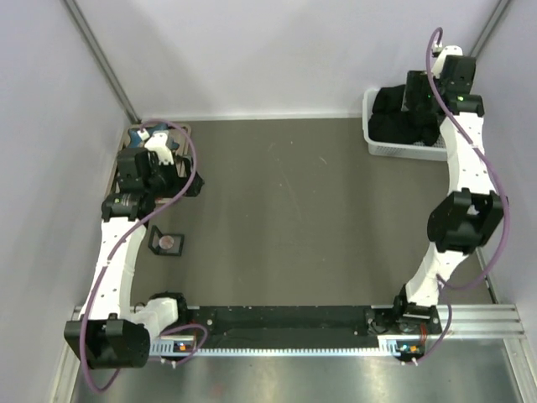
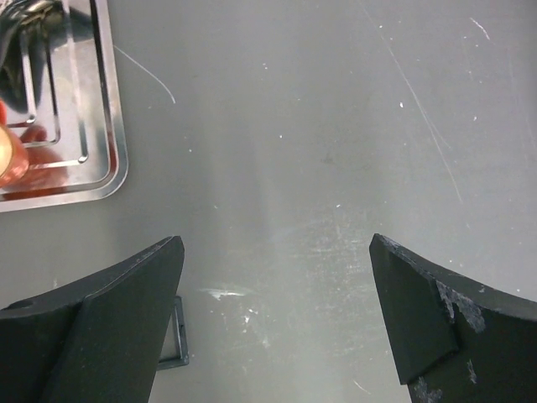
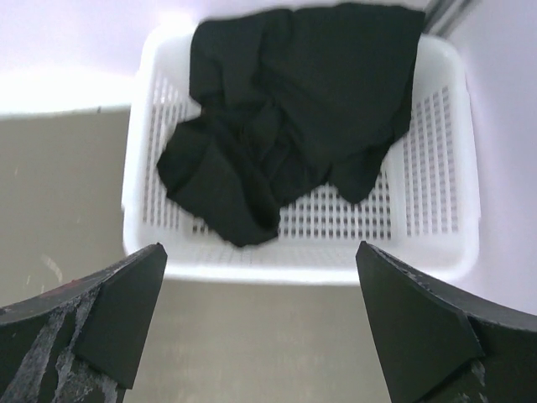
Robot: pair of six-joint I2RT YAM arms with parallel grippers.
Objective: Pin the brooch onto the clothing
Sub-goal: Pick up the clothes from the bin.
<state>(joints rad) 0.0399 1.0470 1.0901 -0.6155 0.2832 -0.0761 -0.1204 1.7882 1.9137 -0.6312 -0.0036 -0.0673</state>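
The clothing (image 1: 401, 117) is a crumpled black T-shirt lying in a white basket (image 1: 369, 138) at the back right; its print is hidden in the folds. In the right wrist view the shirt (image 3: 285, 117) covers only part of the basket (image 3: 419, 227). My right gripper (image 1: 417, 101) (image 3: 260, 327) is open and empty, hovering above the basket's near edge. The brooch (image 1: 168, 243), small, round and pinkish, lies in a black square box (image 1: 156, 245) at the left. My left gripper (image 1: 172, 176) (image 2: 277, 319) is open and empty above bare table, behind the box.
A shiny metal tray (image 1: 186, 186) (image 2: 101, 126) sits at the back left under my left wrist, with a blue dish (image 1: 136, 134) on it. A corner of the black box (image 2: 178, 336) shows beside my left finger. Walls close in on the left, back and right.
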